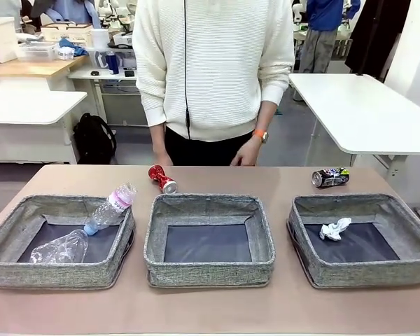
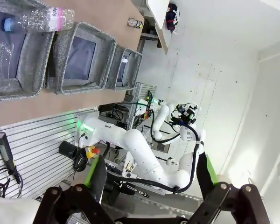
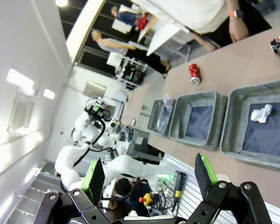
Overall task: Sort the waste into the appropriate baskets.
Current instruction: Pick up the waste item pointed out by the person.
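Red can (image 1: 162,178) lies on the table (image 1: 210,311), far from both spread, empty jaws.

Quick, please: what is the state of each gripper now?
Left gripper: open, holding nothing.
Right gripper: open, holding nothing.

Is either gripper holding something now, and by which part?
Nothing is held: the left gripper and the right gripper both stand open and empty.
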